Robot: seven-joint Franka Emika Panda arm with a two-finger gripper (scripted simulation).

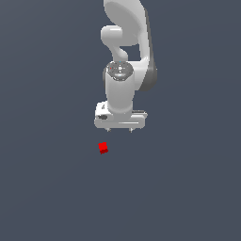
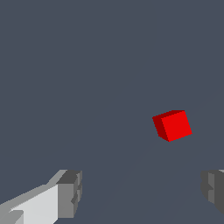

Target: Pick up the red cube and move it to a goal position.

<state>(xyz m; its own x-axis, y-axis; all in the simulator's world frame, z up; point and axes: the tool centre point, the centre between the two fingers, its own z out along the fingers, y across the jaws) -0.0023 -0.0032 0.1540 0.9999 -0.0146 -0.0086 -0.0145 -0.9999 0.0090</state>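
From my station I see the pincer (image 1: 119,129) spread wide, its two fingers far apart with nothing between them and nothing touching either pad. In the wrist view one grey fingertip (image 2: 70,193) shows near one lower corner of the picture and the other sits at the opposite edge, with bare bench (image 2: 87,65) filling the gap.

The red cube (image 1: 103,148) lies on the bench, apart from the pincer. In the exterior view it sits just below the pincer in the picture and a little toward the exterior view's left, not under the midpoint of the fingers. In the wrist view the red cube (image 2: 172,125) lies ahead of the fingertips and nearer the finger at the picture's edge than the other one.

Being a cube, it has no long axis I can name. It rests flat but is turned slightly, so its edges run skew to the line between the fingers; two faces show, one brighter, one darker.
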